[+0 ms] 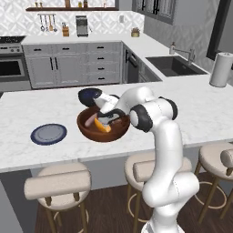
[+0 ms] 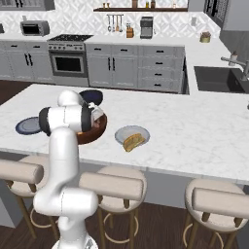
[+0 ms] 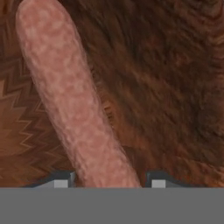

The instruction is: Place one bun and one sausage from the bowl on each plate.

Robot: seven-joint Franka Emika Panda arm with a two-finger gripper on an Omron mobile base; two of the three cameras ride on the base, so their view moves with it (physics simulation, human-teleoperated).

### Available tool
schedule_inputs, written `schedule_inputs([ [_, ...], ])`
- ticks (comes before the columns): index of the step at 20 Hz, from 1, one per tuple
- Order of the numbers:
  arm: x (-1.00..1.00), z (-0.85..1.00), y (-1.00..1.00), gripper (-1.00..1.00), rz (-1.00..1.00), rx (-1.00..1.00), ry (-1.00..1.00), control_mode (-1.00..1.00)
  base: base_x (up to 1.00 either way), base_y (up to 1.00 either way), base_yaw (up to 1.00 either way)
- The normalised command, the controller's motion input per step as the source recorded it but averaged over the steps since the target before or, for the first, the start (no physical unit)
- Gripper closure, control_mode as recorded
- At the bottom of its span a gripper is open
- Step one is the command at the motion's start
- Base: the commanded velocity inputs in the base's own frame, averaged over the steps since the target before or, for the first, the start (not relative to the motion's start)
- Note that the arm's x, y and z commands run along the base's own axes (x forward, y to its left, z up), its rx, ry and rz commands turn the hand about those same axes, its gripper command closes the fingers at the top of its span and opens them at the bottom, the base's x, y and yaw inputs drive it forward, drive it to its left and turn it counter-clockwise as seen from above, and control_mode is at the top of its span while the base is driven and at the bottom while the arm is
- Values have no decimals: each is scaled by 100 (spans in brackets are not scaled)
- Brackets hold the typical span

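The reddish-brown wooden bowl (image 1: 86, 129) stands on the island counter, and my gripper (image 1: 109, 120) reaches down inside it. A yellow-orange bun (image 1: 103, 127) lies in the bowl beside the hand, and a pinkish sausage (image 1: 91, 119) lies to the left. Close up, the sausage (image 3: 70, 100) rests on the bowl's wooden floor (image 3: 175, 87) and runs down between my fingertips (image 3: 61, 181). My gripper (image 3: 109, 181) is open and straddles its near end. The blue-rimmed plate (image 1: 48, 134) is bare. The pale plate (image 2: 127, 131) holds a bun (image 2: 131, 142).
A smaller dark blue bowl (image 1: 89, 95) stands just behind the wooden bowl. Bar stools (image 1: 57, 182) line the near edge of the island. A sink (image 1: 173, 66) and a paper-towel roll (image 1: 221, 69) lie at the far right.
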Motion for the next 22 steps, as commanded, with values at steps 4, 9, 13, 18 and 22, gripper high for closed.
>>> schedule_inputs([
  [4, -21, -47, -15, 100, 0, 0, -7, -100, 0, 0, 0],
  [9, -87, 85, -22, 100, -12, 24, -18, -100, 0, 0, 0],
  [13, -86, 100, -23, 100, -39, 44, -30, -100, 0, 0, 0],
  [18, -11, 54, -64, 100, -66, 19, -3, -100, 0, 0, 0],
  [22, 10, 8, -92, 100, -82, 9, 11, -100, 0, 0, 0],
])
